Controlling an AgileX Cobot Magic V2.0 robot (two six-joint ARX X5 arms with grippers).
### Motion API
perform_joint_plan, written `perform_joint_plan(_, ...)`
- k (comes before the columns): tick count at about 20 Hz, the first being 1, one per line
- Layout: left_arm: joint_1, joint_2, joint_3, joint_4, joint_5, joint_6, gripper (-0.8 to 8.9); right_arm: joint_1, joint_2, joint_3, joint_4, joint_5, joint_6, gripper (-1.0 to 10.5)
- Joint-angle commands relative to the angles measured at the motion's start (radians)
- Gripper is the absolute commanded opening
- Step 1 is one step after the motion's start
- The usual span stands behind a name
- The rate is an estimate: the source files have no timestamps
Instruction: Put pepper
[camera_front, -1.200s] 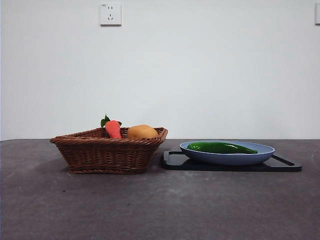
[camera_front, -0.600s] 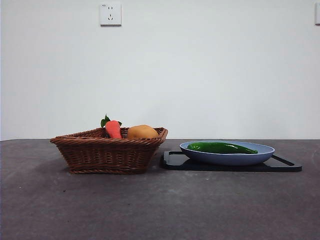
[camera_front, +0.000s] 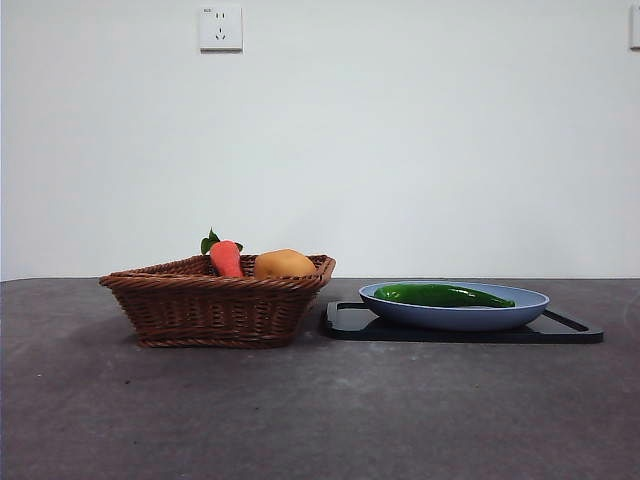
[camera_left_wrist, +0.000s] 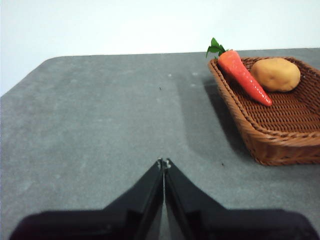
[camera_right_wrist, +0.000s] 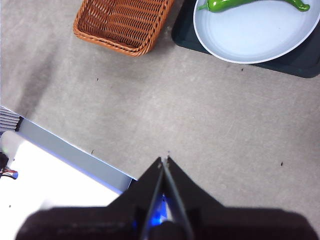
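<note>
The long glossy dark-green pepper (camera_front: 443, 295) lies on a pale blue plate (camera_front: 520, 314) on a black tray (camera_front: 350, 322), right of a brown wicker basket (camera_front: 215, 310). It also shows in the right wrist view (camera_right_wrist: 250, 4) on the plate (camera_right_wrist: 255, 35). My left gripper (camera_left_wrist: 164, 163) is shut and empty, above bare table beside the basket (camera_left_wrist: 280, 125). My right gripper (camera_right_wrist: 164, 160) is shut and empty, high above the table's front part, well away from the plate. Neither arm shows in the front view.
The basket holds a red-orange carrot with green leaves (camera_front: 226, 257) and a round orange-yellow fruit (camera_front: 285, 264), both also in the left wrist view, carrot (camera_left_wrist: 243, 75) and fruit (camera_left_wrist: 276, 74). The table's front edge (camera_right_wrist: 75, 155) shows in the right wrist view.
</note>
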Motion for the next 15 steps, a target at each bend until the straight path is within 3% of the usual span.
perform_joint_plan(1, 0.004, -0.003, -0.011, 0.011, -0.001, -0.010, 0.08, 0.001, 0.007, 0.020, 0.006, 0.001, 0.003, 0.1)
perform_joint_plan(8, 0.004, -0.003, -0.011, 0.011, -0.001, -0.010, 0.08, 0.001, 0.007, 0.020, 0.006, 0.000, 0.003, 0.1)
perform_joint_plan(10, 0.004, -0.003, -0.011, 0.011, -0.001, -0.010, 0.08, -0.018, -0.015, 0.020, 0.028, 0.019, -0.058, 0.1)
perform_joint_plan(12, 0.004, -0.003, -0.011, 0.012, -0.001, -0.010, 0.08, -0.063, -0.087, 0.013, 0.108, 0.024, -0.083, 0.1)
perform_joint_plan(15, 0.004, -0.003, -0.011, 0.011, -0.001, -0.010, 0.08, -0.107, -0.255, -0.089, 0.322, 0.023, -0.028, 0.1)
